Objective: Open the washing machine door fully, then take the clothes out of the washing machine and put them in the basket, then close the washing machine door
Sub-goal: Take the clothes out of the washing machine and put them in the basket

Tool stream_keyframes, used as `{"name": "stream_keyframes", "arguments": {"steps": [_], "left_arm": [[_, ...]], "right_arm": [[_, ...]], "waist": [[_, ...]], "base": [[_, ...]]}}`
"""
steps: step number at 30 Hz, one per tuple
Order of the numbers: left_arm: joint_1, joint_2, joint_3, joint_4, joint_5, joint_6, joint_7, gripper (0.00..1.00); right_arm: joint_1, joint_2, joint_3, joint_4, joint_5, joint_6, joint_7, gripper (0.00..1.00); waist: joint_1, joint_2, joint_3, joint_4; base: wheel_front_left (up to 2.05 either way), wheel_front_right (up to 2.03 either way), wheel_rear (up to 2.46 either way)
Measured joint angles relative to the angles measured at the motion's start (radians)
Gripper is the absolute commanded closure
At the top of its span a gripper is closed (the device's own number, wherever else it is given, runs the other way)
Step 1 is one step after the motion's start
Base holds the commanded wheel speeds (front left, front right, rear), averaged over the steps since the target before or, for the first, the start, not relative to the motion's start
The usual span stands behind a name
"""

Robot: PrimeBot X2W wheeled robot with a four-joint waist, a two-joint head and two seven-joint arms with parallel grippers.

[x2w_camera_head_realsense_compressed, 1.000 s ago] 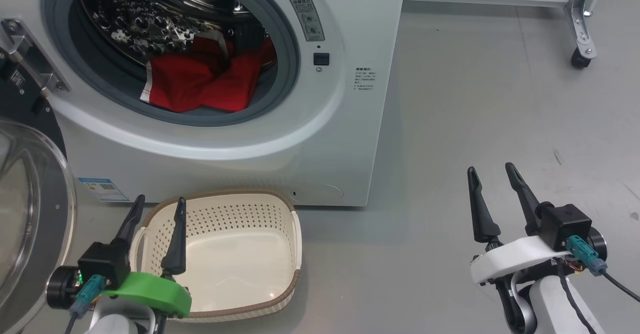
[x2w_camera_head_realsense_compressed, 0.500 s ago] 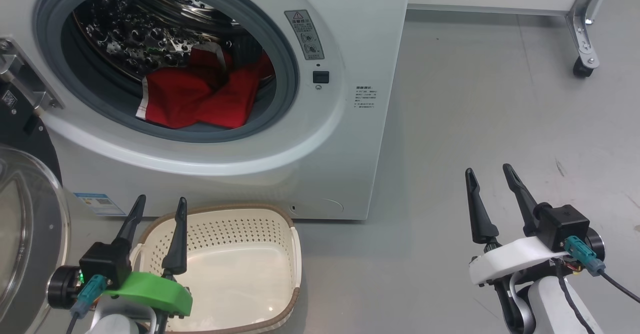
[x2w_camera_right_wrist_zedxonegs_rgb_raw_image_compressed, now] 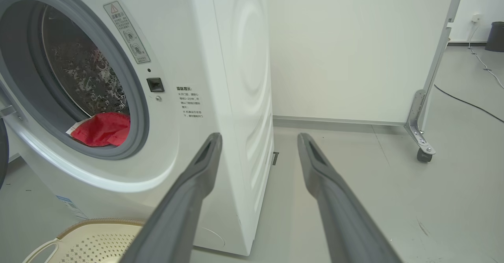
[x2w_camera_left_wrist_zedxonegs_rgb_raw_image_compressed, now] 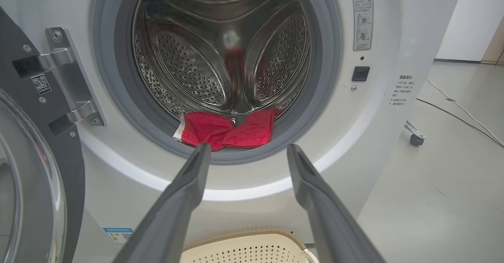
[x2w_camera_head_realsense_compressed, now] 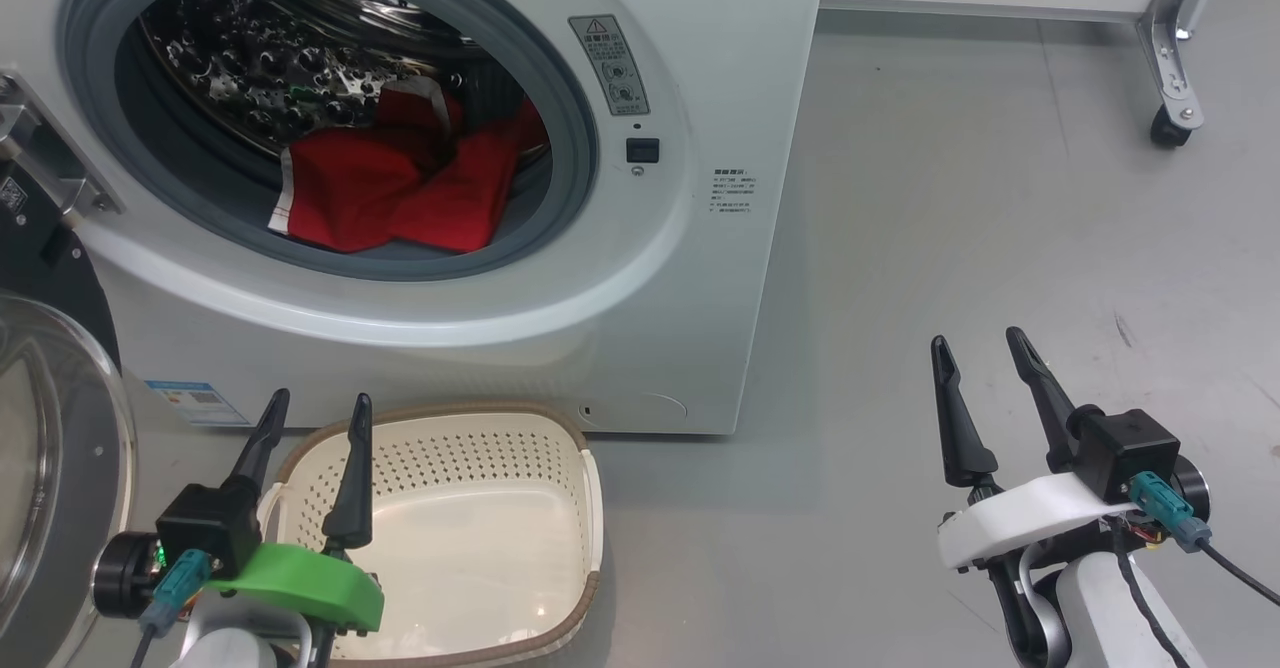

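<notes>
Lying in drum (x2w_camera_left_wrist_zedxonegs_rgb_raw_image_compressed: pixel 189 66), clothes (x2w_camera_left_wrist_zedxonegs_rgb_raw_image_compressed: pixel 224 131) beyond parted left gripper (x2w_camera_left_wrist_zedxonegs_rgb_raw_image_compressed: pixel 248 149), apparently well apart

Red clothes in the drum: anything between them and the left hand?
Nothing visible. The open left hand points at the red fabric clothes through the grey rubber-rimmed drum mouth; the round black-rimmed glass door is swung aside to its left, and the cream perforated plastic basket sits below.

Washing machine (x2w_camera_head_realsense_compressed: pixel 640 278) upper left, basket (x2w_camera_head_realsense_compressed: pixel 590 508) below it

Clothes (x2w_camera_head_realsense_compressed: pixel 390 193) lay in the drum mouth; door (x2w_camera_head_realsense_compressed: pixel 50 468) stood at far left.
</notes>
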Motion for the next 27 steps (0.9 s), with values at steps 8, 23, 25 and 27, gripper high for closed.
{"name": "stream_keyframes", "arguments": {"steps": [8,23,25,27], "left_arm": [[0.000,-0.002,0.000,0.000,0.000,0.000,0.000,0.00],[0.000,-0.003,0.000,0.002,0.000,0.000,0.000,0.00],[0.000,-0.003,0.000,0.002,0.000,0.000,0.000,0.00],[0.000,-0.003,0.000,0.002,0.000,0.000,0.000,0.00]], "right_arm": [[0.000,0.000,-0.001,-0.001,0.000,0.000,0.000,0.00],[0.000,0.000,-0.002,-0.001,0.000,0.000,0.000,0.00],[0.000,0.000,-0.002,-0.001,0.000,0.000,0.000,0.00],[0.000,0.000,-0.002,-0.001,0.000,0.000,0.000,0.00]], "waist": [[0.0000,0.0000,0.007,-0.001],[0.0000,0.0000,0.014,-0.001],[0.0000,0.0000,0.016,-0.001],[0.0000,0.0000,0.017,-0.001]], "base": [[0.00,0.00,0.00],[0.00,0.00,0.00],[0.00,0.00,0.00],[0.00,0.00,0.00]]}}
